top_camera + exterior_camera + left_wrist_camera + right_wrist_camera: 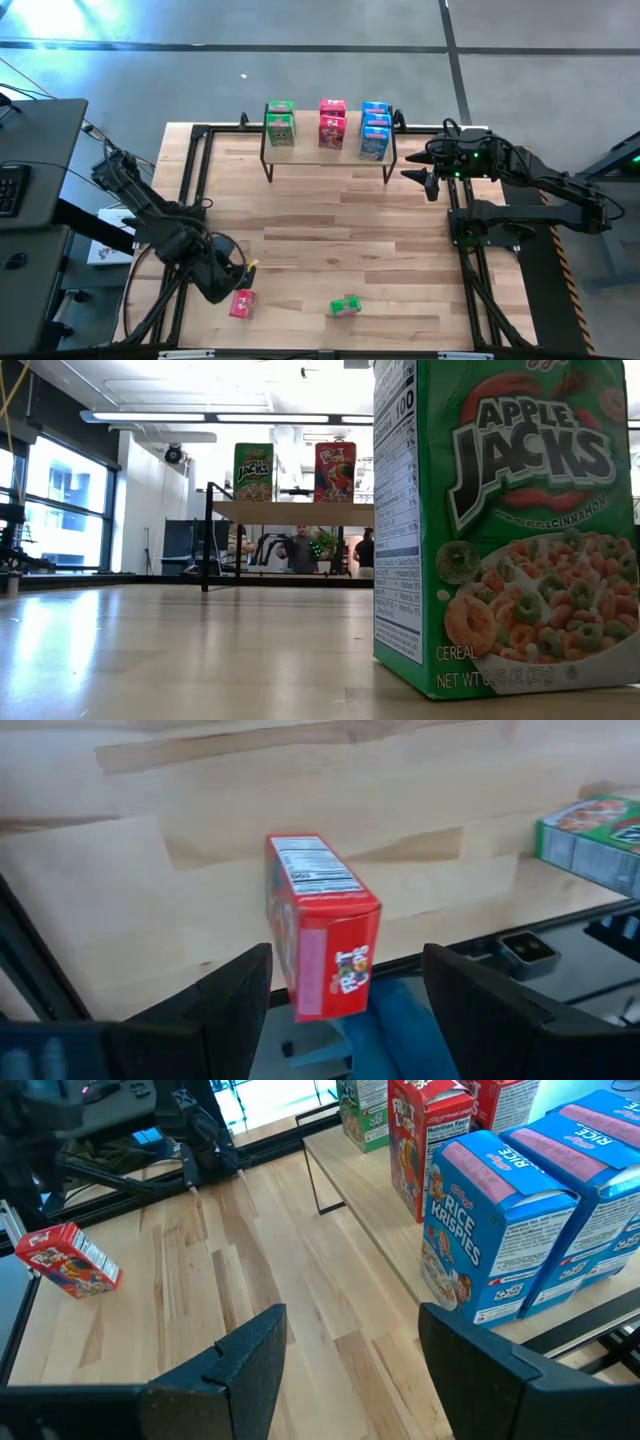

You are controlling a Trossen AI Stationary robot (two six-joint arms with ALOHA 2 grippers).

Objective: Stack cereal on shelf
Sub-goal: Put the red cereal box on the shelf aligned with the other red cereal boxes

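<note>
Hovering part-open, empty left gripper (pixel 345 1010) over fallen red-pink cardboard cereal box (pixel 318 925), aligning for pickup toward shelf (pixel 330 152); right gripper (pixel 350 1370) waiting part-open, empty.

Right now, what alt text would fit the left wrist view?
A red cereal box lies on the wooden table just ahead of the left gripper, whose open fingers frame it without touching. A green cereal box sits at the view's edge.

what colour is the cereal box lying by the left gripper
Red, a Froot Loops box, clearest in the left wrist view.
</note>
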